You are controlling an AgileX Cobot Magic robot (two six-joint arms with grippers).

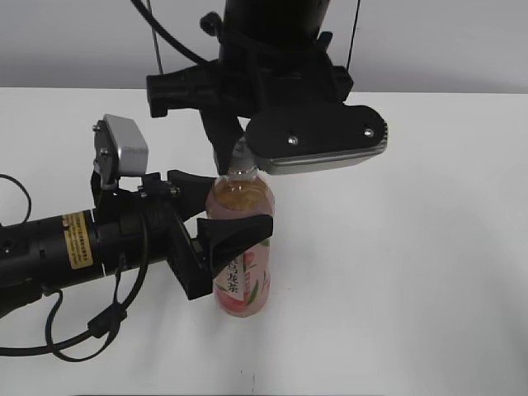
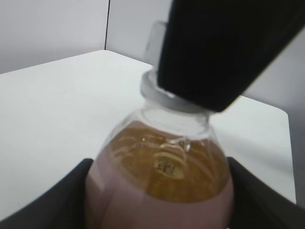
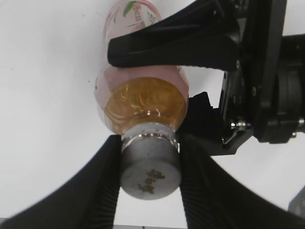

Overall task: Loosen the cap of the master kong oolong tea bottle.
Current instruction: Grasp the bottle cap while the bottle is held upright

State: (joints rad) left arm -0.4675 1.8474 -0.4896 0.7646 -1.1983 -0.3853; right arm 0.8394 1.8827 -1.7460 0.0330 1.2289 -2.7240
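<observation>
White table (image 1: 412, 272): upright master kong oolong tea bottle (image 1: 243, 272), body clamped by left hand (image 1: 216, 216); right hand (image 3: 148, 191) pinching its cap (image 3: 150, 171).

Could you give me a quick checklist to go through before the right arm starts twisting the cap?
1. Bottle upright on the table: ok.
2. Left gripper shut on the bottle body, one finger on each side: ok.
3. Right gripper around the cap, a finger on each side: ok.
4. Right fingers pressing firmly on the cap's side: cannot tell; they look to be touching it, but grip force is not visible.
5. Cap still seated down on the neck ring: ok, no gap shows in the right wrist view.
6. The two grippers clear of each other: ok, left is on the body, right is at the top.
</observation>
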